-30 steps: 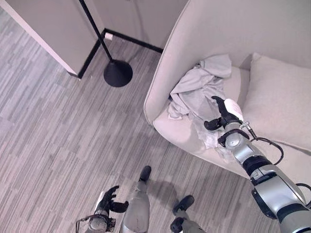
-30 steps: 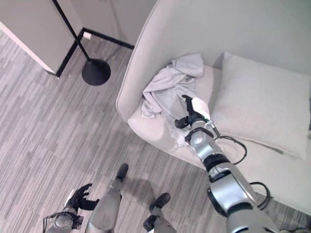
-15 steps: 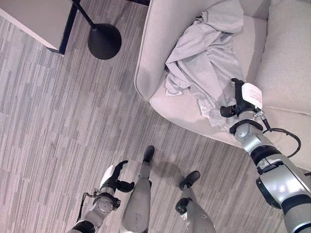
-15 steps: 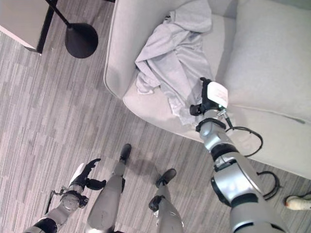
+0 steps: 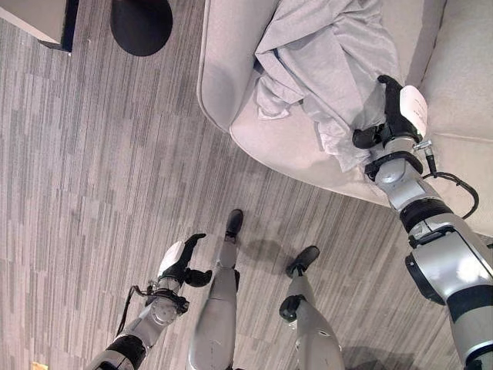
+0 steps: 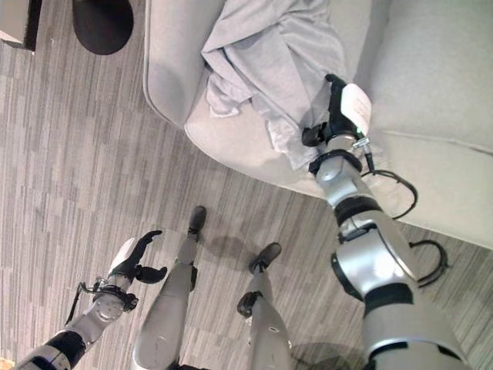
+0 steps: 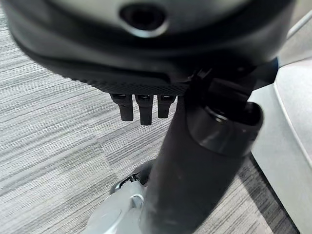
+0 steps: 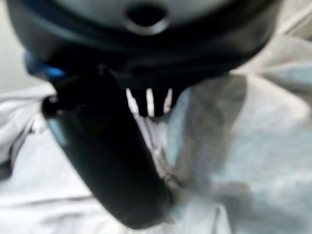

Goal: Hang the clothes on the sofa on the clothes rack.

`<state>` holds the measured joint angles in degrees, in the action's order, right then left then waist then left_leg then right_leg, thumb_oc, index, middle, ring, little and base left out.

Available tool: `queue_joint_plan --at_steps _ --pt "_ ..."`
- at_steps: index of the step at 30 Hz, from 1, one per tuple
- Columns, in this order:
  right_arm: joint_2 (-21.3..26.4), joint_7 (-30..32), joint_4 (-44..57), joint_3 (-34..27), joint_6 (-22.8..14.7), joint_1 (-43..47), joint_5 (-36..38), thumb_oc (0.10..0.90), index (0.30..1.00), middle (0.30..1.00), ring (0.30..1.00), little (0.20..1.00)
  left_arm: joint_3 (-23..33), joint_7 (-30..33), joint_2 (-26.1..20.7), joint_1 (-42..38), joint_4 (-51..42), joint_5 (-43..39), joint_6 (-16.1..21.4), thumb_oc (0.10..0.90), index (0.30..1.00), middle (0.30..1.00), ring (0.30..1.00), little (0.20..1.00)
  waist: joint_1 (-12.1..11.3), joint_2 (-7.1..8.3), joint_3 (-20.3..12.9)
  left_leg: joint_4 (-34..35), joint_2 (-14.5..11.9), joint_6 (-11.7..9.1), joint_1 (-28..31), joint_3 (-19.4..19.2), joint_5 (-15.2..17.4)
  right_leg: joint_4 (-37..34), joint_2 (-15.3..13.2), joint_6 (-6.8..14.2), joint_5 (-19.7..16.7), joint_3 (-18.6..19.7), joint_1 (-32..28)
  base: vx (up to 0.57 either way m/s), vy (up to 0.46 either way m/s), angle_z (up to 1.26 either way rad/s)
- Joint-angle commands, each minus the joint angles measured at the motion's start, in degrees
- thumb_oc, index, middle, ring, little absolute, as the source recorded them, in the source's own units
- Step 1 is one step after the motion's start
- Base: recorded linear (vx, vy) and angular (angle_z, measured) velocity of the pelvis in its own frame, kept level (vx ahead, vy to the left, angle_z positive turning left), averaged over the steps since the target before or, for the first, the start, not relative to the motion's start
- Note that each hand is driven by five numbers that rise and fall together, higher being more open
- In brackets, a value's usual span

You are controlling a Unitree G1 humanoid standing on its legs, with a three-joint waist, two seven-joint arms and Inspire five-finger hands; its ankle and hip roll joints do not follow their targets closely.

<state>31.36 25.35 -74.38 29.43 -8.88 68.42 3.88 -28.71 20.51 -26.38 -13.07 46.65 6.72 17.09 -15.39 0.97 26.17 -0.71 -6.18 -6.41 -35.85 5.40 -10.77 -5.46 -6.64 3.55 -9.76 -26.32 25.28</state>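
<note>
So in the left eye view the grey garment (image 5: 323,62) was lying crumpled on the sofa (image 5: 285,146) seat, draped from the backrest corner down toward the front edge, and the right hand (image 5: 389,116) sat at its lower right edge, touching or just over the cloth, with a pillow (image 5: 462,69) on its far side. The left hand (image 5: 181,266) hung low over the striped floor (image 5: 92,154), well apart from everything, fingers loosely spread and holding nothing. The right eye view showed the same layout, plus the black round base (image 6: 102,23) of what I took to be the clothes rack off past the sofa's arm. The left wrist view just showed straight fingertips (image 7: 141,109) above the floor, so that hand was relaxed and empty. In the right wrist view the thumb (image 8: 107,161) lay right against the grey fabric with the fingers pointing down into it (honestly I couldn't tell if it had pinched any cloth yet). My worry: with only 1 hand at the hem, it might catch a thin fold that slips out on lifting, or the rest could trail and snag the sofa edge on the way to the rack.
</note>
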Motion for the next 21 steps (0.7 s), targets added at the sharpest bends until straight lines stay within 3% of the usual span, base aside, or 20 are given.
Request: queue_joint_plan --at_steps 1,3,11,21 --pt "-8.1 -11.2 -4.8 -0.4 4.0 -12.5 10.7 0.400 0.300 0.300 0.300 0.300 -0.7 -0.9 -1.0 3.7 1.3 -0.5 -1.3 0.800 0.900 0.900 0.900 0.900 -1.5 1.14 -4.1 3.8 1.5 0.7 0.8 -1.4 2.9 0.7 -3.0 5.6 7.9 3.6 -4.4 0.04 -0.031 0.02" --pt "-9.5 -11.4 -4.3 -1.2 3.7 -14.3 12.1 0.400 0.300 0.300 0.300 0.300 -0.6 -1.0 -0.8 3.4 1.6 -0.5 -1.5 0.800 0.900 0.900 0.900 0.900 -1.3 1.27 -4.3 4.0 1.4 0.7 1.5 -1.5 3.0 0.7 -3.0 5.5 8.0 3.6 -4.7 0.04 -0.018 0.00" --pt "-23.0 -13.3 7.7 -7.3 -0.3 -34.7 27.1 0.400 0.300 0.300 0.300 0.300 2.0 -0.5 2.8 4.1 4.4 -1.0 -3.1 0.800 0.900 0.900 0.900 0.900 1.4 2.13 -8.5 4.8 -0.3 0.4 9.7 -3.3 4.3 0.6 -3.0 5.1 9.0 4.4 -10.8 0.04 -0.024 -0.06" --pt "-23.1 -14.1 18.1 -12.3 -3.3 -41.3 37.9 0.400 0.300 0.300 0.300 0.300 4.5 -0.5 4.2 7.4 1.5 -2.6 -3.6 0.800 0.900 0.900 0.900 0.900 2.8 0.08 -13.7 5.3 -0.5 -0.2 15.3 -3.9 4.8 0.5 -3.2 4.8 10.8 3.0 -17.0 0.03 -0.016 -0.07"
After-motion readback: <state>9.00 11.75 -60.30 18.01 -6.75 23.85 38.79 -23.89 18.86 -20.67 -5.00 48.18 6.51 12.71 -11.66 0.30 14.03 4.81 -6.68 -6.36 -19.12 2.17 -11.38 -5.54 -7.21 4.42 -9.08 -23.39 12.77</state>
